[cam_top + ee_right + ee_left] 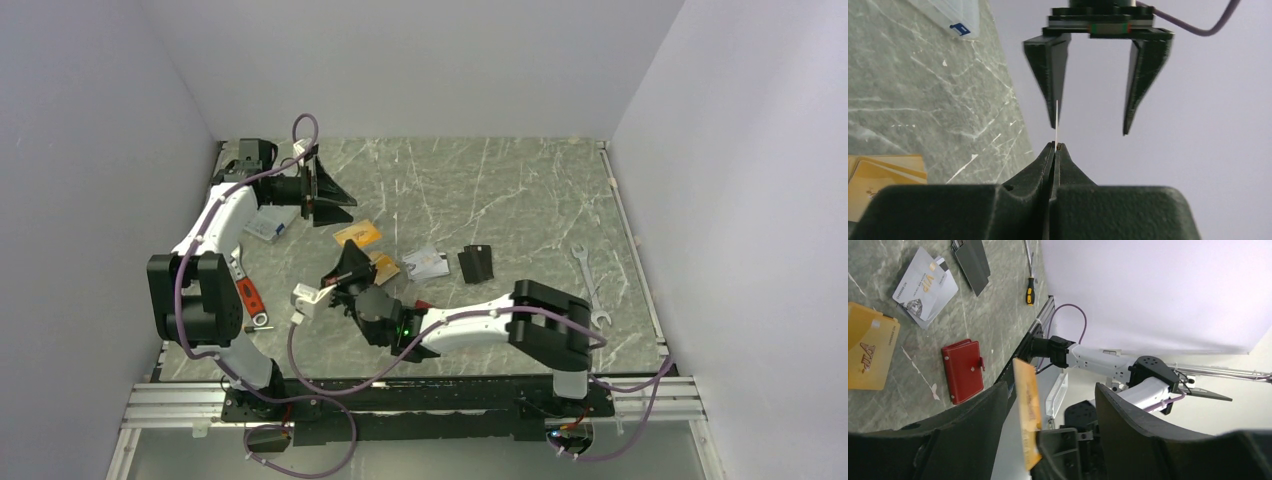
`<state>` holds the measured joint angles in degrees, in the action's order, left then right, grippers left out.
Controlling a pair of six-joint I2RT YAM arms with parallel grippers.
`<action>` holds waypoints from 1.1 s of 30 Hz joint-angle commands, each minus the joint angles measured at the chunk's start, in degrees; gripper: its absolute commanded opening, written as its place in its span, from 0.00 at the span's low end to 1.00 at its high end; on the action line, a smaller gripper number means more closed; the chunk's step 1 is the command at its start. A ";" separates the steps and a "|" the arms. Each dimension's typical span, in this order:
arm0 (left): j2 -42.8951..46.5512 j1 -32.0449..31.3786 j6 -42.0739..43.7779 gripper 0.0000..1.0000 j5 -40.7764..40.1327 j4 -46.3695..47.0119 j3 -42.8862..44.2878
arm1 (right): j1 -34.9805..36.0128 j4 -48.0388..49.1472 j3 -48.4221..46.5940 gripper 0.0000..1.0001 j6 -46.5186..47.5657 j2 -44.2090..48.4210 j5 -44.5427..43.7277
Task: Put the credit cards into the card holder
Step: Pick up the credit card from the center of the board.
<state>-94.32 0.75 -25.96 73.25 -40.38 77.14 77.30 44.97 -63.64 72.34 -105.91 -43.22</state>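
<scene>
on the grey marble desk, the red card holder (pixel 964 371) lies flat by the near edge, nearer the right gripper (pixel 350 262), pressed together on an edge-on card (pixel 1056 120); the left gripper (pixel 325 196) is spread, a gold card (pixel 1029 415) beside one finger.

Even, bright, diffuse light with soft shadows throughout; close fingers (pixel 1048 200) in both wrist views look blurred.

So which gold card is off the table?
The gold card held on edge between the right gripper's closed fingers; the other gold cards lie flat on the table.
</scene>
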 commanded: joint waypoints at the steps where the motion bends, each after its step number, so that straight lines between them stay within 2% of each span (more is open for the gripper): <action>1: 2.39 0.95 -3.66 0.68 4.02 4.62 -0.93 | 0.86 16.26 1.08 0.00 12.04 -3.56 -0.69; 10: 3.24 1.10 -1.79 0.61 2.25 3.53 -1.10 | 0.87 30.37 0.54 0.00 21.51 -9.89 0.37; 20: 2.76 1.21 3.85 0.61 -2.16 -1.86 1.09 | 1.18 33.54 1.19 0.00 24.53 -9.93 0.29; 29: 4.68 0.23 2.12 0.36 0.13 0.51 -1.28 | 0.66 33.21 -0.79 0.00 23.62 -12.61 0.86; 33: 5.65 -0.26 3.30 0.37 0.22 -0.60 -1.02 | 0.06 32.59 -0.87 0.00 23.04 -12.40 0.69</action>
<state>-91.92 1.06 -23.68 71.85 -41.21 76.09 77.91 75.11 -62.33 96.20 -118.43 -42.83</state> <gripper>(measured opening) 0.355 0.009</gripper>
